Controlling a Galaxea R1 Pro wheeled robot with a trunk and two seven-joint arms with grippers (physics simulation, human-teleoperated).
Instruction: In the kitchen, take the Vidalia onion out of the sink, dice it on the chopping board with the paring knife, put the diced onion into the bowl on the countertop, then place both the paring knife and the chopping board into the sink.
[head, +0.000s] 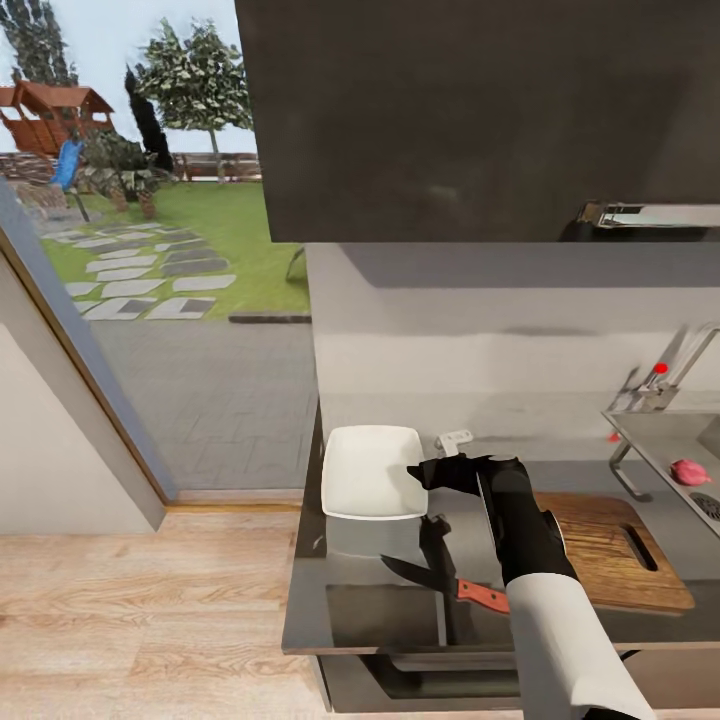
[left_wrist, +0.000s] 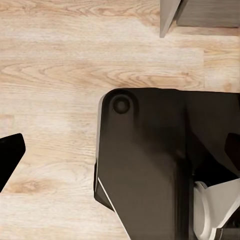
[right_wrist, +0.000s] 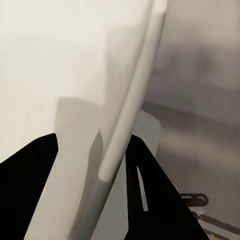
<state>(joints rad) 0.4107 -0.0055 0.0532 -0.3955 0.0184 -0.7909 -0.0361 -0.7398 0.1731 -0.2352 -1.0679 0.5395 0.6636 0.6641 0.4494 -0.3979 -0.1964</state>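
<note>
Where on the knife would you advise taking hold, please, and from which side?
Grip the knife by its orange-red handle, coming straight down from above. It lies flat on the counter, handle towards the wooden board and dark blade pointing left, so the handle is the thicker, safer part.

A light wood plank floor (head: 130, 600) is laid across the room, its grain seen plainly in the left wrist view (left_wrist: 55, 65). A large window (head: 150, 250) takes up the left side, framed by a sloping grey and wood jamb (head: 90, 380). Through it a grey paved terrace (head: 220, 400), a lawn (head: 240, 230) set with stepping stones (head: 140, 280), green trees (head: 195, 85) and a wooden play structure with a blue slide (head: 50, 125) are seen under a pale sky. A dark upper cabinet (head: 450, 110) is hung above a pale grey backsplash (head: 480, 340), on which a soft shadow is cast.
</note>
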